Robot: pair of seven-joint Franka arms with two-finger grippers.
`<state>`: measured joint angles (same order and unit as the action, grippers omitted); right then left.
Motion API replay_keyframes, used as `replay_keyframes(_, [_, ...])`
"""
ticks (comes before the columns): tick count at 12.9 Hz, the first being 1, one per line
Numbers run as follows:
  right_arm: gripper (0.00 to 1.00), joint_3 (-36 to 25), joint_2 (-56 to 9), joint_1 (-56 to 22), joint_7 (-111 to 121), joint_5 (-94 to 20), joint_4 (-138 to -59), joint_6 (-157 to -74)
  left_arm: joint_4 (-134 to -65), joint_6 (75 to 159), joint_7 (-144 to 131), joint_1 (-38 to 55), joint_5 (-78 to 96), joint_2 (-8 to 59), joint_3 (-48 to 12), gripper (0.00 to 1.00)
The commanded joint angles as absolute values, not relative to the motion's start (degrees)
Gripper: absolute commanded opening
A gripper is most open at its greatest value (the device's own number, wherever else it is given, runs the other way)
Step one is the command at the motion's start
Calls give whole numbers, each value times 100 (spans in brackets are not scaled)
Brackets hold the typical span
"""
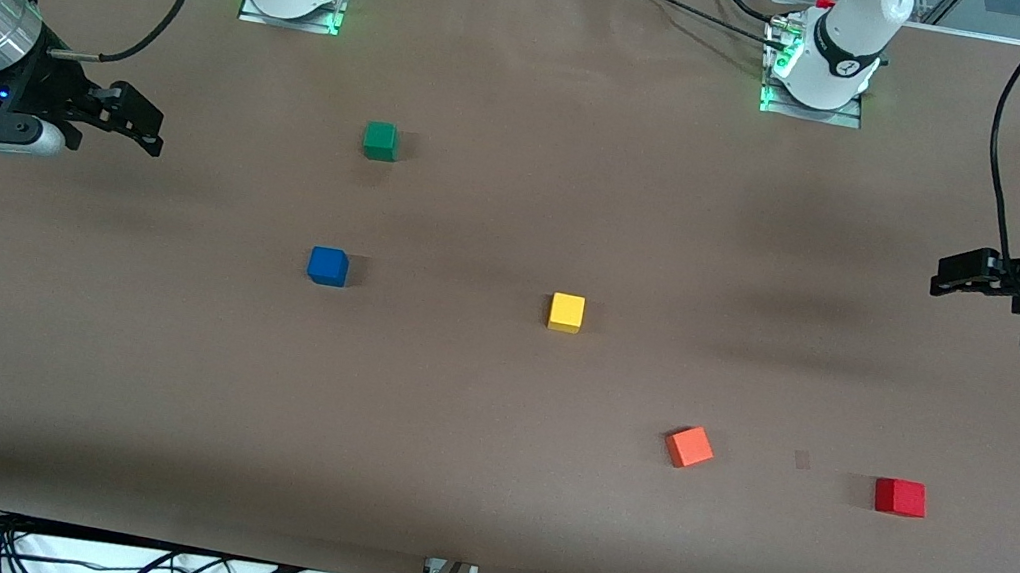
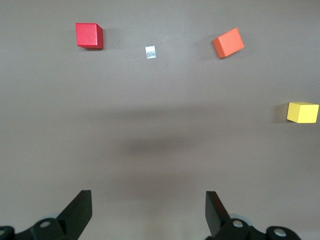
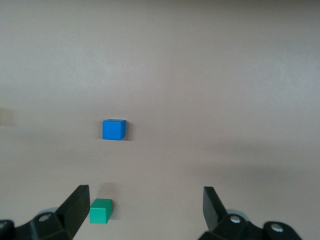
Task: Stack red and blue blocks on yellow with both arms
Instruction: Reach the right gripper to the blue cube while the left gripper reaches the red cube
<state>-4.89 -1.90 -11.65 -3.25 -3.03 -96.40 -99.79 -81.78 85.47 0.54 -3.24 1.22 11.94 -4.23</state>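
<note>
Nearest the front camera sits the red block (image 1: 900, 497) on the brown table (image 1: 477, 504), toward the left arm's end. The orange block (image 1: 689, 447) lies at its 9 o'clock, well apart. Farther back, the yellow block (image 1: 566, 312) sits mid-table, and the blue block (image 1: 327, 265) is at its 9 o'clock. The green block (image 1: 380, 141) is farthest. The left gripper (image 1: 951, 277) and right gripper (image 1: 145, 126) wait in the air at the table's ends, fingers wide apart, holding nothing.
</note>
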Motion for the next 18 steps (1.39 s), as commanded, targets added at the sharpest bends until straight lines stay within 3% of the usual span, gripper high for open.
replay_keyframes(1, [100,-422,-237,-1099,-229,-229,-9519,-9896,-7963,8464,53,-281,185,1301,-378,100])
replay_keyframes(5, [100,-422,-237,-1099,-229,-229,-9519,-9896,-7884,8499,114,-378,211,1414,-352,100])
replay_keyframes(9, [100,-431,-264,-1072,-246,-264,-9527,-9888,-7375,8577,491,-703,211,2125,-343,100])
replay_keyframes(15, [100,-396,-412,-1151,-272,-316,-9712,-9905,-7374,10113,527,-958,2,3303,-316,100])
replay_keyframes(18, [100,-396,-632,-1361,-351,-343,-10097,-10482,-7418,11063,554,-1002,-334,3856,-316,100])
